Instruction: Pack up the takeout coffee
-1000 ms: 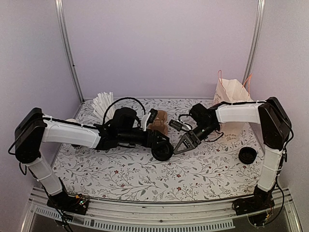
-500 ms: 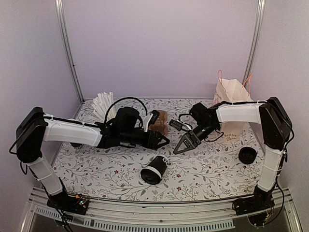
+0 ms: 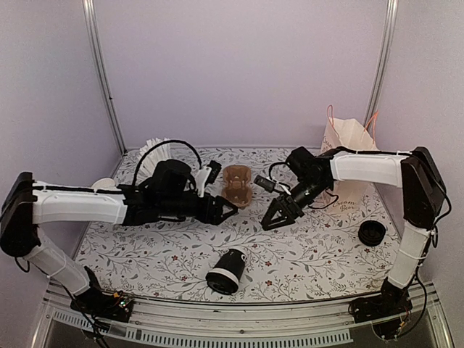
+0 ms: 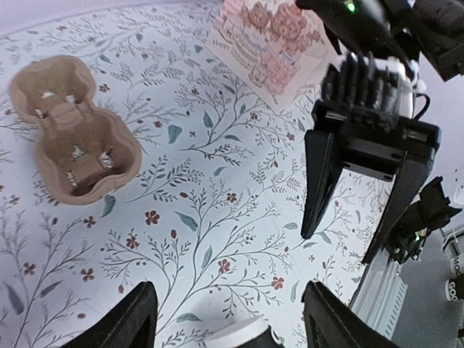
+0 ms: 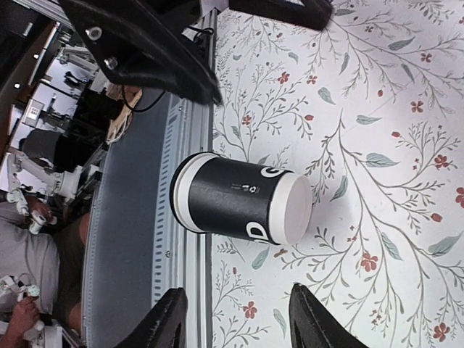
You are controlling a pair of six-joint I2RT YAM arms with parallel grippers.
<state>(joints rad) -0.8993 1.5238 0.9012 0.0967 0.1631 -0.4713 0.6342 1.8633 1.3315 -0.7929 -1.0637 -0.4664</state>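
The takeout coffee is a black cup with a black lid. It lies on its side near the table's front edge, lid toward the edge, and nothing holds it. The right wrist view looks down on the cup, white base pointing right. My left gripper hovers open and empty above the cloth behind the cup; only the cup's white rim shows low between its fingers. My right gripper also stands open and empty, facing the left one, a little behind and right of the cup.
A brown pulp cup carrier lies behind the grippers. A paper bag stands at the back right. White straws in a holder stand back left. A low stack of black lids sits at the right. The metal rail borders the front.
The cup left my left gripper, dropped onto the cloth and rolled toward the front edge. My left arm drew back to the left. Both grippers opened wider.
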